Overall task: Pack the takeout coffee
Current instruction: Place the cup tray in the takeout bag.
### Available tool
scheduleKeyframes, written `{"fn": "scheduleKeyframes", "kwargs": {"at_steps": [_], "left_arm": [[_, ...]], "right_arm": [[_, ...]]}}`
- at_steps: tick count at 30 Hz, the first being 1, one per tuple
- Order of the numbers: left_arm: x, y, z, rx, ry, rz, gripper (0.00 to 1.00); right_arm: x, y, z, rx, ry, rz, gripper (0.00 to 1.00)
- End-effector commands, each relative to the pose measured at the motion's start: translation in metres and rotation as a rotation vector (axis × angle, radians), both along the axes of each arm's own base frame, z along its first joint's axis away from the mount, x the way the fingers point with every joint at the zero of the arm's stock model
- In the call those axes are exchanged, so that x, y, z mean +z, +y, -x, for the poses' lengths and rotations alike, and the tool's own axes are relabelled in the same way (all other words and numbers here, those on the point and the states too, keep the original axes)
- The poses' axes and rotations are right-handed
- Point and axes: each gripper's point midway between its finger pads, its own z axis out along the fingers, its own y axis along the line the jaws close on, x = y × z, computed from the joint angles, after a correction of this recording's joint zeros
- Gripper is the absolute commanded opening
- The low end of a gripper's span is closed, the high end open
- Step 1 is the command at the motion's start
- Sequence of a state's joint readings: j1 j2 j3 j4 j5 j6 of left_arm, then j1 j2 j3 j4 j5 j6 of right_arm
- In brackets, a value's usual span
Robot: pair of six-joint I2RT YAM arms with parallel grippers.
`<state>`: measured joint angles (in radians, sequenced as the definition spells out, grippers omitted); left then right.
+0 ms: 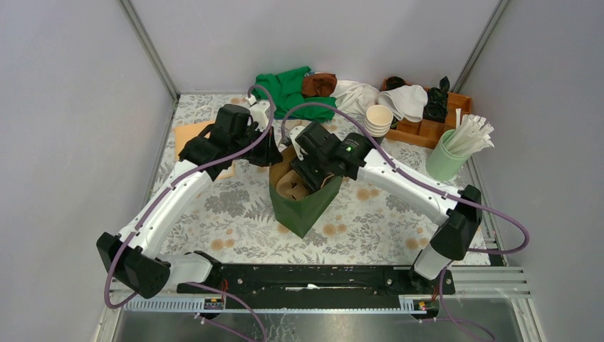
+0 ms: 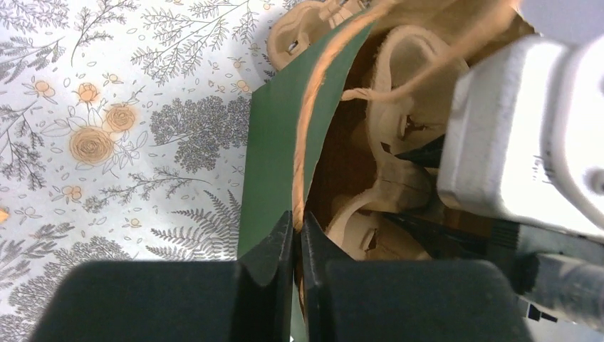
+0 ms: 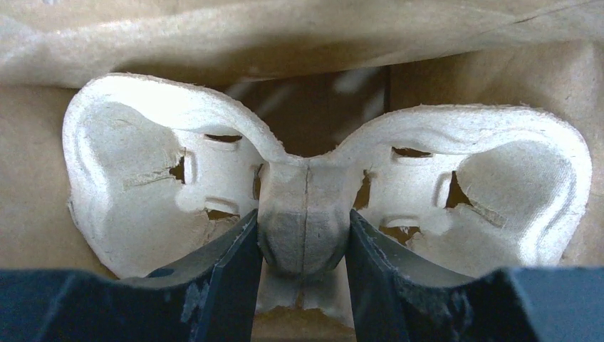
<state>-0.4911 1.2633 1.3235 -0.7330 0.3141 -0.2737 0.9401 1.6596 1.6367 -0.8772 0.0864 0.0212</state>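
A green paper bag (image 1: pixel 305 208) stands open mid-table. My left gripper (image 2: pixel 298 229) is shut on the rim of the bag (image 2: pixel 274 142), one finger outside and one inside. My right gripper (image 3: pixel 305 239) reaches down into the bag and is shut on the centre post of a moulded-pulp cup carrier (image 3: pixel 142 167), whose two cup wells spread left and right. The carrier (image 2: pixel 399 182) also shows inside the bag from the left wrist. From above, both grippers (image 1: pixel 276 153) (image 1: pixel 308 178) meet at the bag's mouth. The takeout coffee is out of view.
A stack of lidless cream cups (image 1: pixel 378 120) stands behind the bag, beside a wooden organiser (image 1: pixel 427 130) and a green cup of white sticks (image 1: pixel 447 158). Green (image 1: pixel 285 85), brown (image 1: pixel 318 84) and white (image 1: pixel 356 96) cloths lie at the back. A tan sheet (image 1: pixel 194 134) lies far left.
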Motion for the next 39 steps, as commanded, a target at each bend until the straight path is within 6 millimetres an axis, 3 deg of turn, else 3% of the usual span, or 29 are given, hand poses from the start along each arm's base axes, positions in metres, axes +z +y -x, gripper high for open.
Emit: {"fn": "scheduleKeyframes", "kwargs": {"at_steps": [1,17,24,31,39], "left_arm": [[0.019,0.005,-0.013,0.075,-0.082,0.019,0.03],[0.024,-0.014,-0.003,0.017,-0.044,0.134,0.0],[0.023,-0.013,-0.003,0.039,-0.026,0.138,0.0],[0.015,0.001,-0.014,0.14,-0.015,0.073,0.0],[0.027,-0.005,-0.007,0.076,-0.057,0.106,0.0]], "right_arm": [[0.007,-0.007,0.013,0.024,0.011,-0.011,0.5],[-0.016,0.001,0.015,0.053,0.086,0.044,0.47],[-0.023,-0.002,0.019,0.057,0.098,0.05,0.45],[-0.034,-0.01,0.027,0.06,0.117,0.062,0.42],[-0.046,-0.012,0.031,0.064,0.138,0.077,0.41]]}}
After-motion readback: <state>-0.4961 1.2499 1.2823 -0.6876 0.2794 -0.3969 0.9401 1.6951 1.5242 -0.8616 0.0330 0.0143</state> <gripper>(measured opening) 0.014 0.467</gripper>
